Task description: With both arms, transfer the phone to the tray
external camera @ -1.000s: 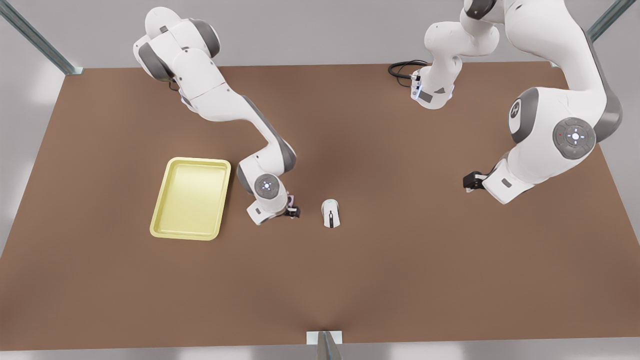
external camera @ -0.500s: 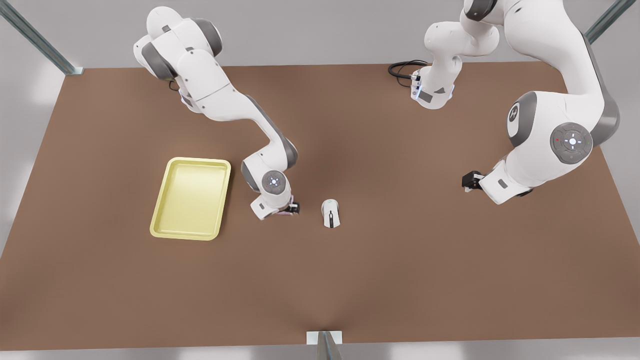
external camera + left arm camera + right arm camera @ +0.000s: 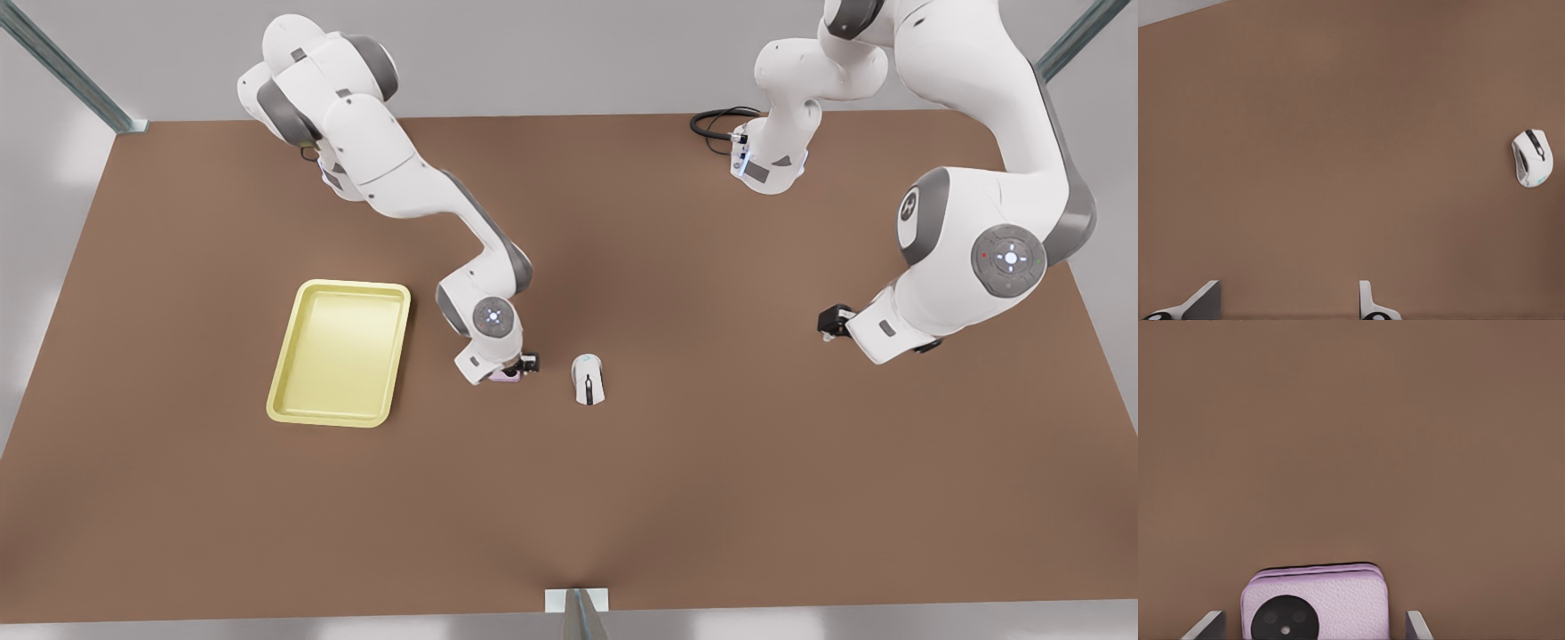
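I saw one yellow tray (image 3: 340, 353) on the desk (image 3: 622, 498) at the front view's left. Just to its right, my right end effector (image 3: 514, 366) was down over the one pink phone (image 3: 1315, 605). Its fingers (image 3: 1417, 627) stood apart on each side of the phone, and I could not tell if they touched it. One white mouse (image 3: 588, 379) lay next. Far right, my left end effector (image 3: 829, 321) waited with fingers (image 3: 1367, 301) apart, holding nothing.
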### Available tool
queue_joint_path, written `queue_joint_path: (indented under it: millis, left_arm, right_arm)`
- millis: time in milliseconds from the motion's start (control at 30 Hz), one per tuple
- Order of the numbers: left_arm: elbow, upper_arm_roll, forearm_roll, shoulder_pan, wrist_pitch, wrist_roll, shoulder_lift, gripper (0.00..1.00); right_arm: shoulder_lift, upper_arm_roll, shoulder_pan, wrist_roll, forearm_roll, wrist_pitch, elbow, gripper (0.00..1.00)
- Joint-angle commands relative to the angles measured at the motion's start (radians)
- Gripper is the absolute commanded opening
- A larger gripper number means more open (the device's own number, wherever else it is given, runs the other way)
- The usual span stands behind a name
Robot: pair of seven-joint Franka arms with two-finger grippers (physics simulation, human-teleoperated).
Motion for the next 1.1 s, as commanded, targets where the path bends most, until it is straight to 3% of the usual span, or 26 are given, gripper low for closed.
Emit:
queue_joint_path:
  millis: [0,267,333,567,867,967,1067]
  left_arm:
    - [0.0,0.0,0.001,0.0,0.001,0.027,0.0,1.0]
    - [0.0,0.001,0.001,0.0,0.005,0.027,0.005,1.0]
    - [0.0,0.001,0.001,0.0,0.005,0.027,0.005,1.0]
    - [0.002,0.001,0.001,0.0,0.006,0.027,0.006,1.0]
    - [0.004,0.001,0.001,0.0,0.003,0.027,0.006,1.0]
    - [0.004,0.001,0.001,0.0,0.003,0.027,0.006,1.0]
    - [0.004,0.0,0.001,0.0,0.003,0.027,0.006,1.0]
  right_arm:
    - [0.001,0.0,-0.002,-0.016,0.001,0.022,0.0,1.0]
    - [0.015,0.002,-0.004,-0.014,0.005,0.027,0.004,0.93]
    - [0.015,0.002,-0.005,-0.014,0.007,0.027,0.004,0.84]
    - [0.013,0.002,-0.008,-0.022,0.005,0.024,0.006,0.72]
    - [-0.043,0.002,-0.041,-0.083,0.016,-0.002,-0.02,0.7]
    - [-0.123,0.002,-0.096,-0.209,0.021,-0.071,-0.075,0.7]
    - [-0.263,-0.006,-0.254,-0.491,0.021,-0.134,-0.221,0.7]
